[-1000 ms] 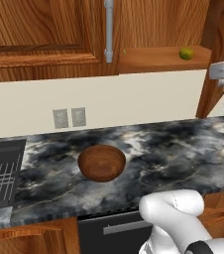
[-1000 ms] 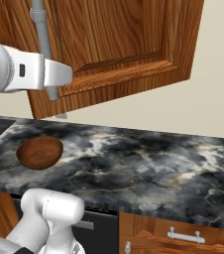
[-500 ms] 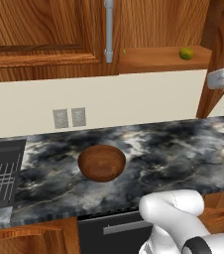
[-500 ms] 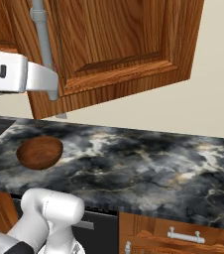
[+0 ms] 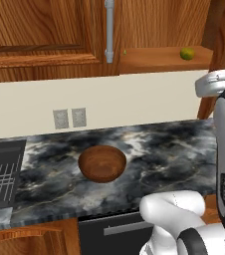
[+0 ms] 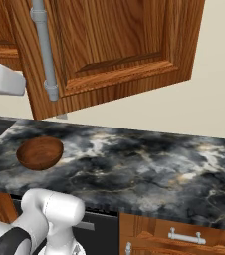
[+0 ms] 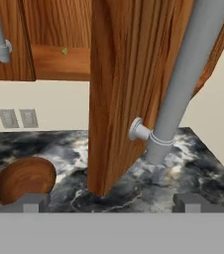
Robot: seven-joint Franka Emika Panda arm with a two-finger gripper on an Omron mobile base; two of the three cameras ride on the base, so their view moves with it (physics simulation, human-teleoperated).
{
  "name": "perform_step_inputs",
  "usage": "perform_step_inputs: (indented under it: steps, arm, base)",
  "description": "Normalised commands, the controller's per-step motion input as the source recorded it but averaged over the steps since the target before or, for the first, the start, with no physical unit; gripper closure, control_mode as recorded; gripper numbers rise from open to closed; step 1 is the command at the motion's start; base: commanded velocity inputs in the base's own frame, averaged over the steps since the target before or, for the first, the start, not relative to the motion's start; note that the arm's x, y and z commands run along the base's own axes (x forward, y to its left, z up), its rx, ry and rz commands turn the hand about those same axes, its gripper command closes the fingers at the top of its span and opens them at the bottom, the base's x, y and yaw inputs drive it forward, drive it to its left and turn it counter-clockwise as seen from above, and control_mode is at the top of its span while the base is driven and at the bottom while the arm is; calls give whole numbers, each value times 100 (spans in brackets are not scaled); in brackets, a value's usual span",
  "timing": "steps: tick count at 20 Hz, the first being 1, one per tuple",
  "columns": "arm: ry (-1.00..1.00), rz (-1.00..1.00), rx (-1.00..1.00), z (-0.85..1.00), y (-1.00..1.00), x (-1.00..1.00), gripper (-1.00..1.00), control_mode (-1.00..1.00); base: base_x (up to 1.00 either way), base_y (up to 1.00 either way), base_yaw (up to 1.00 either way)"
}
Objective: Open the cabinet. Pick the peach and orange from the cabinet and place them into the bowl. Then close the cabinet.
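Claw (image 7: 109, 203) open, tips spread wide, nothing between them; handle (image 7: 183, 84) of swung-out cabinet door (image 7: 129, 74) just ahead, right of centre. Door stands open so shelf is reachable. Orange (image 5: 186, 53) on shelf, beyond door. Bowl (image 7: 22, 179) low left of claw, on counter (image 5: 174, 149), ready for fruit. Peach unseen.

The right door (image 7: 129, 84) of the cabinet (image 5: 40, 35) is swung open and stands just in front of the gripper (image 7: 109, 201), with its bar handle (image 7: 183, 79) ahead of the spread fingers. Past its edge the shelf (image 5: 164, 57) is reachable; the orange (image 5: 186, 53) sits there. Above the bowl (image 5: 102, 163) the counter (image 6: 149, 169) is free.
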Motion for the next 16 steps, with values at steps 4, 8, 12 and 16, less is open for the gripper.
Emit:
perform_step_inputs:
  steps: [4,8,12,16]
  arm:
    - [0,-8,-1,0,22,-32,-100,-100]
    - [-4,-8,-10,0,23,-2,-100,-100]
    - [-3,-10,-12,0,26,7,-100,-100]
    - [0,-10,-10,-4,24,27,-100,-100]
  base:
    - [0,0,0]
    - [0,0,0]
    - [0,0,0]
    - [0,0,0]
